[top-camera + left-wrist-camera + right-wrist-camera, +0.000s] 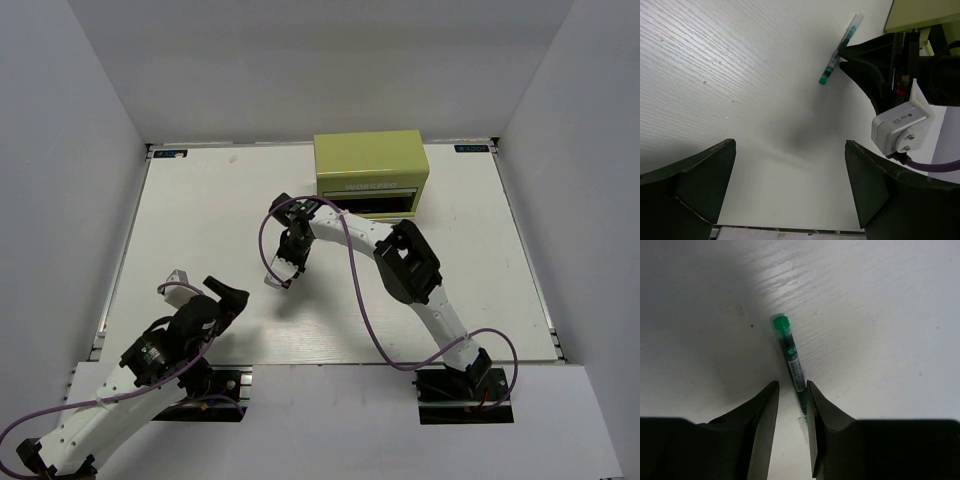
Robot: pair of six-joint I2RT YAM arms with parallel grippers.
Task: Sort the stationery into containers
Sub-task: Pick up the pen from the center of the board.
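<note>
The right gripper [791, 386] straddles a green-capped pen [791, 354] lying flat on the white table [200, 220]. Its jaws are narrowed around the barrel with a sliver of table showing on one side, so we judge the pen not yet pinched. The left gripper [790, 144] hangs spread wide on the near left, holding nothing. The pen sits well apart from the olive drawer chest [372, 170] at the far edge. The risk we see is that the barrel lies off-centre against one finger and the grip falls well away from the cap, so a squeeze could roll or swivel the pen, or leave it drooping when lifted. Hidden from us are the pen's rear end beneath the fingers and any other stationery, and we cannot make out whether the chest's drawers stand open.
</note>
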